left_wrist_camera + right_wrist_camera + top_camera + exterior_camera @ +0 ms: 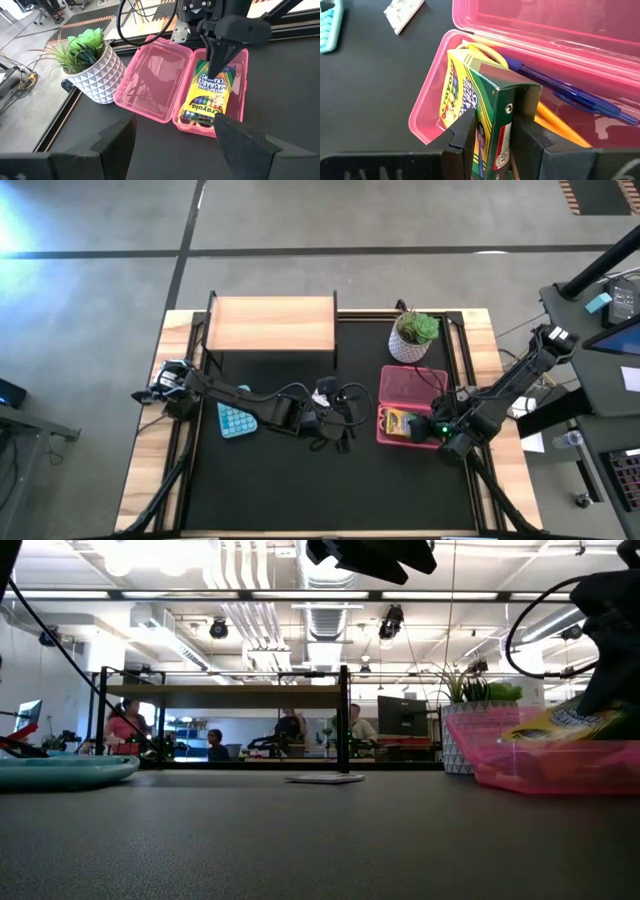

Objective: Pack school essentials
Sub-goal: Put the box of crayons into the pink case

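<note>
An open pink pencil case [425, 385] lies on the black mat at the right, its lid [152, 75] flat beside the tray. In the tray are a yellow-green crayon box [207, 92], a blue pen [580, 95], orange pencils [555, 117] and a yellow scissors handle [485, 50]. My right gripper [432, 428] is shut on the crayon box over the tray. My left gripper [175, 150] hangs open above the mat's middle, facing the case and holding nothing. A small white card [325, 388] lies flat on the mat. My right gripper pinches the crayon box's green end [495, 100] between its two fingers [465, 135], one on each broad face. It comes slanting down from the table's right side. The box sits tilted in the tray, its other end [200, 112] down on the things inside.
A potted green plant [413, 335] stands just behind the case. A wooden shelf [270, 325] stands at the back left. A teal calculator [235, 420] lies left of my left gripper. Bare mat lies along the near side.
</note>
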